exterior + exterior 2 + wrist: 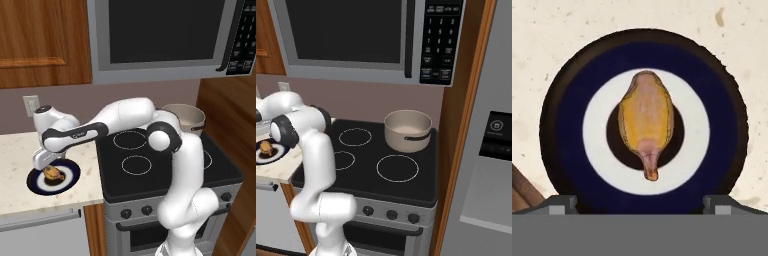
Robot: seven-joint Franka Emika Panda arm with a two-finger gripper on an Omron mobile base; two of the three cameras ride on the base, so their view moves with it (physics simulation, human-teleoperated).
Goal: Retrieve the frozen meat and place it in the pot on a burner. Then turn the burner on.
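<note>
Over the counter left of the stove, the gripper (50,169) hangs spread wide above the meat (646,122), which lies centred on the plate (562,125); descend straight, straddle its narrow width, then close gently, since the rounded lump may slip

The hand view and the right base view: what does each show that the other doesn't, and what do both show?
Hand view alone: the meat's elongated shape, tapering to one end, centred on the plate's white ring, and the open gripper's tips. Right base view alone: the pot on the stove's back right burner, the microwave above. Both: meat on the blue-rimmed plate, on the speckled counter.
</note>
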